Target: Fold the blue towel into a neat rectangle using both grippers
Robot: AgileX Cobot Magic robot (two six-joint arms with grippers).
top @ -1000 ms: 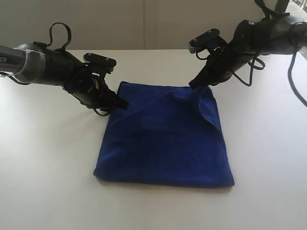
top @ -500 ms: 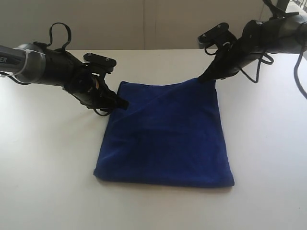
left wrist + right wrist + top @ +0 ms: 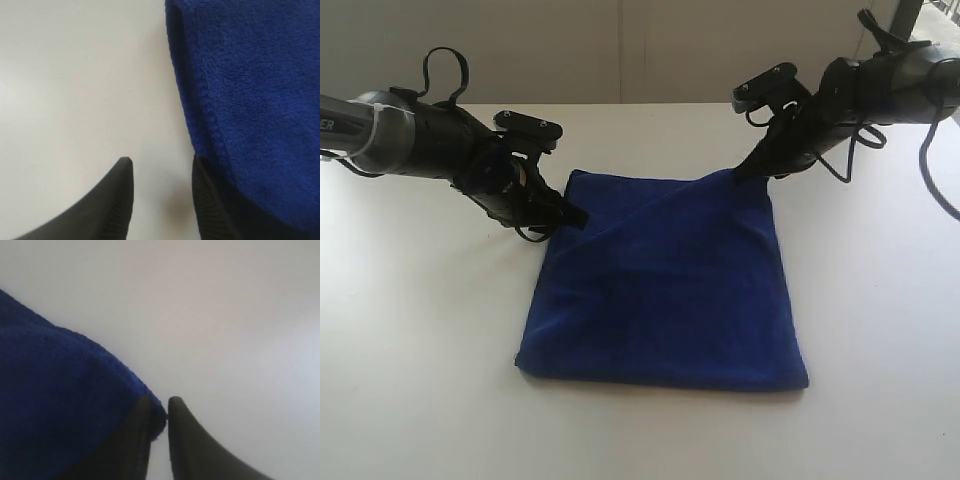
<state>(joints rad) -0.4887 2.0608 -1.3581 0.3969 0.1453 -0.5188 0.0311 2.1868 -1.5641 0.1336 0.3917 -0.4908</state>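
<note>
The blue towel (image 3: 665, 290) lies flat on the white tabletop (image 3: 430, 350), roughly in the middle, as a near-square shape of more than one layer. A diagonal ridge crosses its far part, running from the far right corner toward the left edge. The left gripper (image 3: 570, 214) sits low just beside the towel's far left corner. In the left wrist view its jaws stand clearly apart with bare tabletop between them, and they hold nothing. The towel's hemmed edge runs along the outer side of one finger (image 3: 210, 205), touching it, while the other finger is clear of the cloth. The right gripper (image 3: 738, 176) points down at the towel's far right corner, which rises a little off the surface there. In the right wrist view its jaws are only a sliver apart, and the tip of that corner sits in the slit. Whether they pinch the cloth or merely touch it, I cannot tell.
</note>
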